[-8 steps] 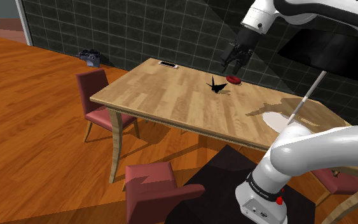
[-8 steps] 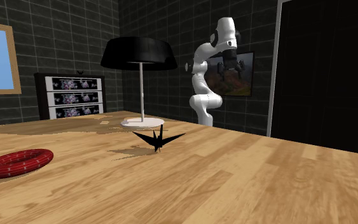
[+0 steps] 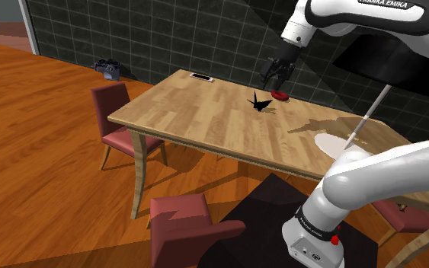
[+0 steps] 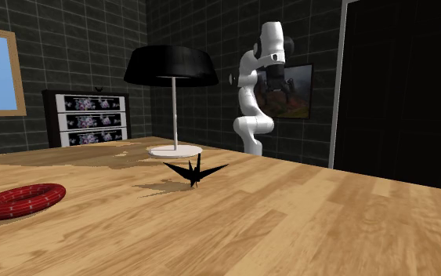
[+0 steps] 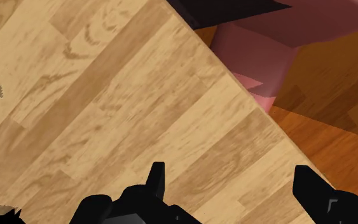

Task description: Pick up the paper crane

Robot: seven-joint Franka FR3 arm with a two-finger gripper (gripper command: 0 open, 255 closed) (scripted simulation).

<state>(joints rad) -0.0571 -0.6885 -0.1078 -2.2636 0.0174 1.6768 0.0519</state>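
The black gripper hangs in the air above the wooden table. Its two fingers stand well apart, with bare tabletop between them in the wrist view. The black paper crane sits on the table, clear of the gripper and at about seven o'clock from it in the shoulder view. A red ring lies just beside the paper crane at its two o'clock. In the second exterior view the paper crane has the red ring at eight o'clock and the white lamp base at eleven.
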